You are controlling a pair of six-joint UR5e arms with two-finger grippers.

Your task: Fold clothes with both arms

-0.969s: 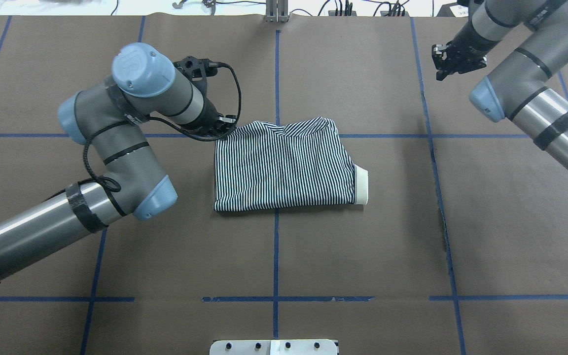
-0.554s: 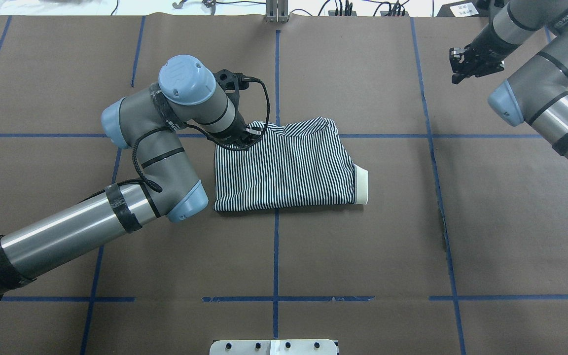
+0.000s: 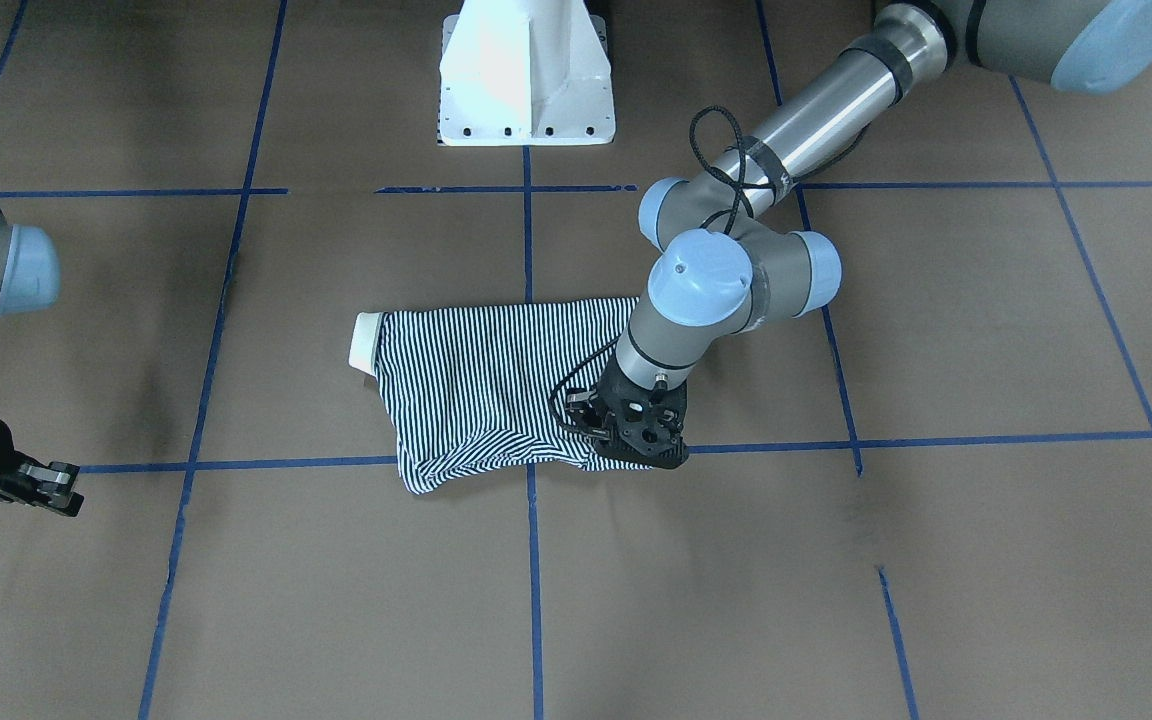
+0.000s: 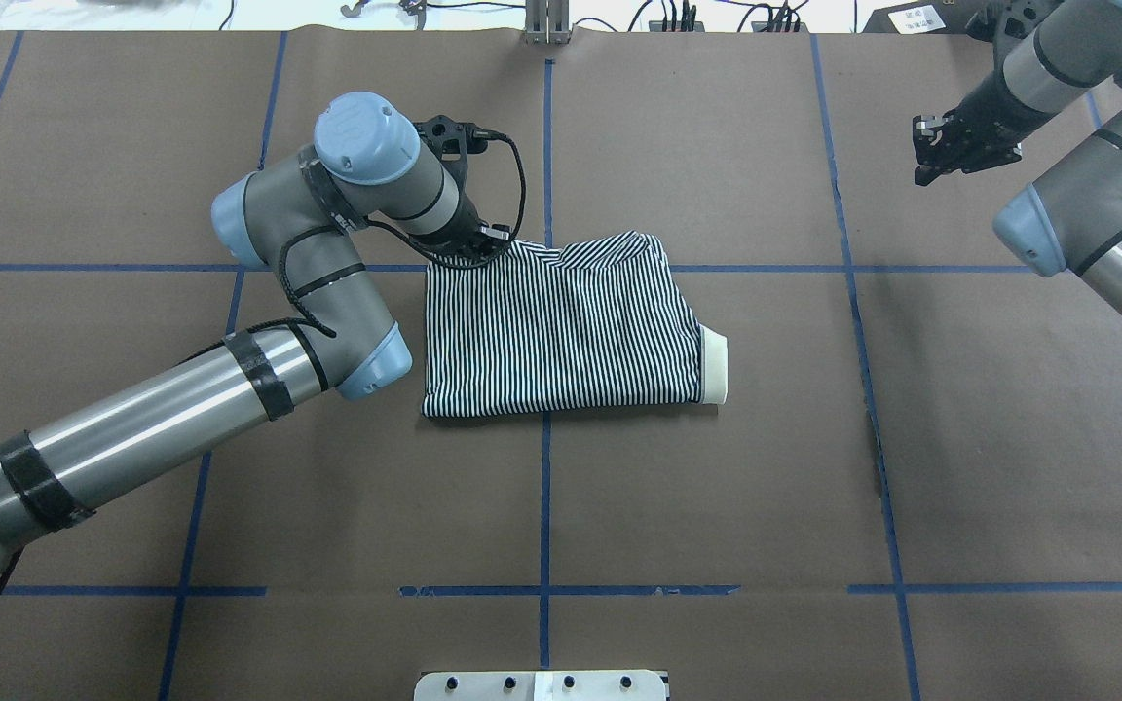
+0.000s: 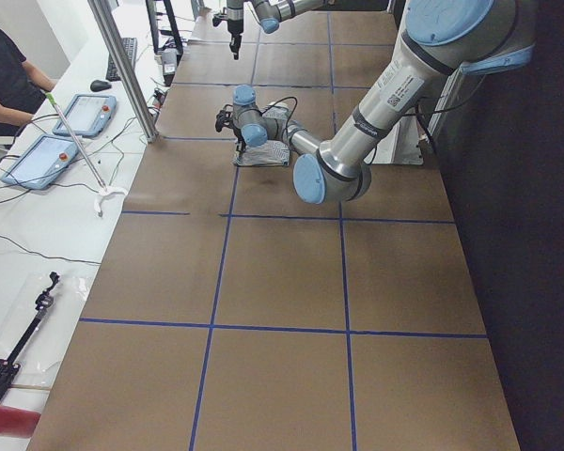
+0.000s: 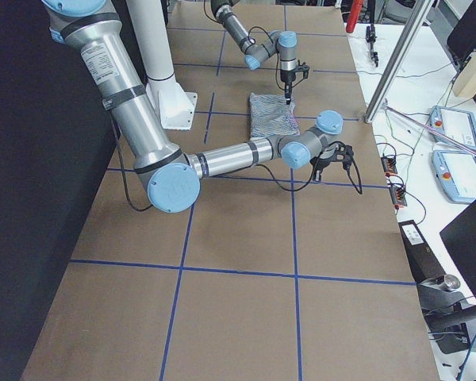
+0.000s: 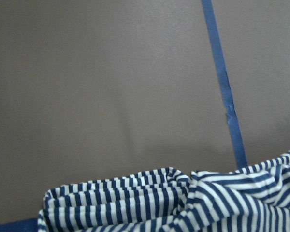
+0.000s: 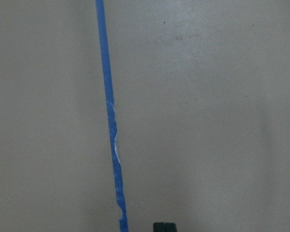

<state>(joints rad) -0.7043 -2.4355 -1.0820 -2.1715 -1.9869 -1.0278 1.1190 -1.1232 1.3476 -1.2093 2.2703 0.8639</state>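
The striped polo shirt [image 4: 561,331] lies folded into a rough rectangle at the middle of the table, with a cream band [image 4: 714,365] sticking out of its right end. My left gripper [image 4: 488,245] points down onto the shirt's far-left corner, also in the front view [image 3: 626,440]. Its wrist view shows mostly bare table, with bunched striped cloth [image 7: 183,203] along the bottom and no fingers, so I cannot tell whether it is open or shut. My right gripper [image 4: 955,156] hovers over bare table at the far right, well away from the shirt. Its fingertips [image 8: 164,227] are pressed together and hold nothing.
Brown paper [image 4: 717,487] with blue tape lines [image 4: 544,506] covers the table. The white pedestal base [image 3: 526,75] stands at the robot's edge. A metal post [image 4: 546,24] and cables lie along the far edge. An operator [image 5: 9,75] sits beyond it.
My left arm has swung right along the shirt's far edge to its far-left corner. My right arm has drawn back to the right. The shirt has not visibly moved.
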